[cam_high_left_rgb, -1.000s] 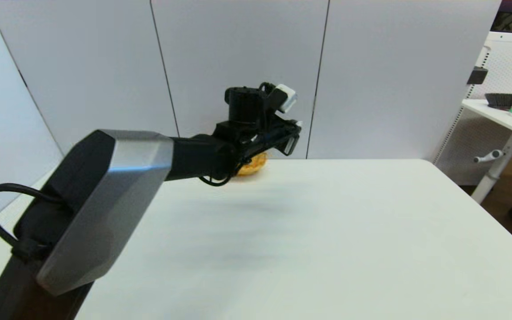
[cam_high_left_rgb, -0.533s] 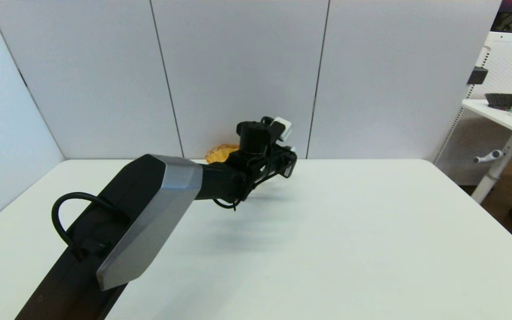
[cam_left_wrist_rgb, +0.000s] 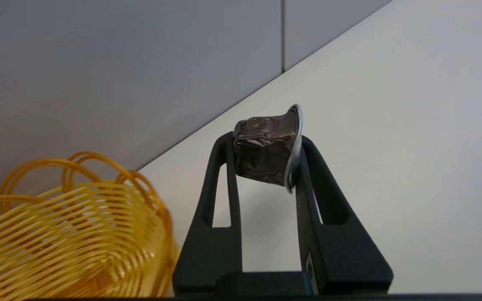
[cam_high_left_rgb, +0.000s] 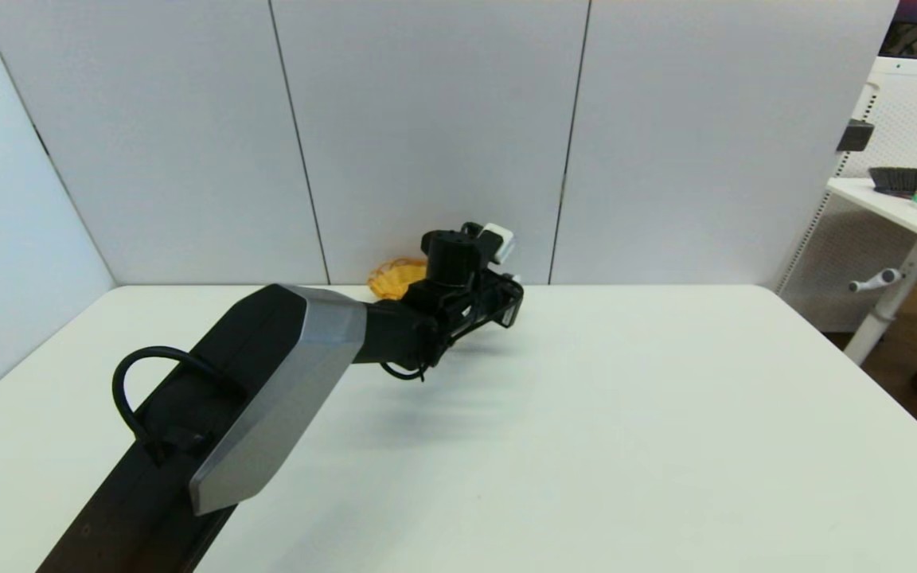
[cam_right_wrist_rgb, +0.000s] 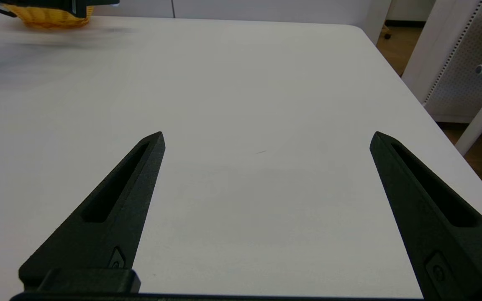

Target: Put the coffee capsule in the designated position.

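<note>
The table [cam_high_left_rgb: 586, 414] carries the basket [cam_high_left_rgb: 396, 277] at its far edge by the wall. The left gripper [cam_left_wrist_rgb: 265, 144] hangs just beside the basket, apparently not over it, clenched on the capsule [cam_left_wrist_rgb: 266, 150]. The right gripper [cam_right_wrist_rgb: 266, 142] is well away from the basket, fingers spread wide.

White table [cam_high_left_rgb: 626, 446], grey wall panels [cam_high_left_rgb: 427, 119] behind.
</note>
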You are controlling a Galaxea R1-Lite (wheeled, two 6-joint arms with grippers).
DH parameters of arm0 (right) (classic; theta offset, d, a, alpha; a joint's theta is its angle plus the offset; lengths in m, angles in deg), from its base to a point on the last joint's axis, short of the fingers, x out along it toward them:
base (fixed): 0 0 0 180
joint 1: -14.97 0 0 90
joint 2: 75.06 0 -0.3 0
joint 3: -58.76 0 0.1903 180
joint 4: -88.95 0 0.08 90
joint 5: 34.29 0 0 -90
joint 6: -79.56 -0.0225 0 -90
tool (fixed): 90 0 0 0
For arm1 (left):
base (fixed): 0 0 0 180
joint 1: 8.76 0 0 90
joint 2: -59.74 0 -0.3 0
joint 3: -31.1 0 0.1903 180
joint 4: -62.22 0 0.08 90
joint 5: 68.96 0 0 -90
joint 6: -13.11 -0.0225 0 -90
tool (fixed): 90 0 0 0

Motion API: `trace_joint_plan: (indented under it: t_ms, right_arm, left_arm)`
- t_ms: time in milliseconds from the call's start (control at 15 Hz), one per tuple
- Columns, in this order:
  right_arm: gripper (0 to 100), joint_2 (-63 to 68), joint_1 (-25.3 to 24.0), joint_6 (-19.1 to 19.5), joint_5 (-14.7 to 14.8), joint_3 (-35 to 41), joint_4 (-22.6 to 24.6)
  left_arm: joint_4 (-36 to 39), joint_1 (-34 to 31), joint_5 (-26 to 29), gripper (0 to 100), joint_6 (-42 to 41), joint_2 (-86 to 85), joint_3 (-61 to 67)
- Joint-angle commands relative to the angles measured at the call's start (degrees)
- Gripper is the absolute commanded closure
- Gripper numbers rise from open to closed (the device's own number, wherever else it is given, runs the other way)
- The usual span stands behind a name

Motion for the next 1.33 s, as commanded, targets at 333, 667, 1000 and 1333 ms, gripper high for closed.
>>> trace_joint_plan:
  t_ms: [333, 667, 1000, 1333]
  right_arm:
    - [0, 0.07, 0.0, 0.03, -0.02, 0.0, 0.0]
    - [0, 0.07, 0.0, 0.03, -0.02, 0.0, 0.0]
    - [0, 0.07, 0.0, 0.03, -0.02, 0.0, 0.0]
    - [0, 0.07, 0.0, -0.06, -0.02, 0.0, 0.0]
  left_arm:
    - [0.57, -0.59, -0.08, 0, 1.58, -0.06, 0.02]
    - [-1.89, -1.47, -0.26, 0, 1.49, -7.0, 0.02]
    - [-13.23, -2.17, -1.66, 0, 1.23, -21.94, 0.02]
    - [-35.9, -3.4, -10.71, 0, 0.0, -44.79, 0.02]
